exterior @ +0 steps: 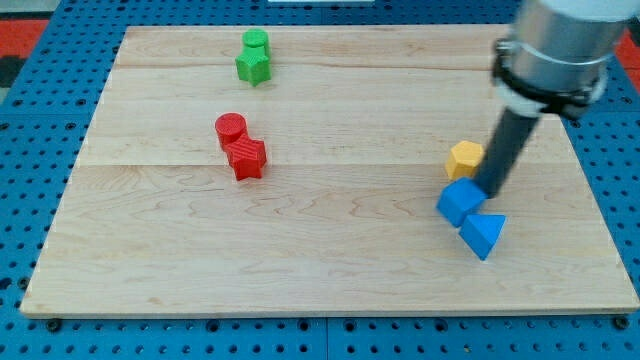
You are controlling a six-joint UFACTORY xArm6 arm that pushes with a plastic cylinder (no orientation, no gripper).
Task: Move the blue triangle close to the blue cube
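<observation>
The blue triangle [483, 234] lies at the view's lower right of the wooden board [330, 250]. The blue cube [460, 201] sits just up and left of it, and the two touch or nearly touch. My tip [490, 192] is the lower end of the dark rod, right beside the blue cube's right edge and just above the triangle. A yellow block [465, 158] sits directly above the blue cube, left of the rod.
A red cylinder [231, 128] and a red star-like block [246, 158] sit together at centre left. A green cylinder [256, 42] and a green star-like block [253, 66] sit at the top. Blue pegboard [40, 120] surrounds the board.
</observation>
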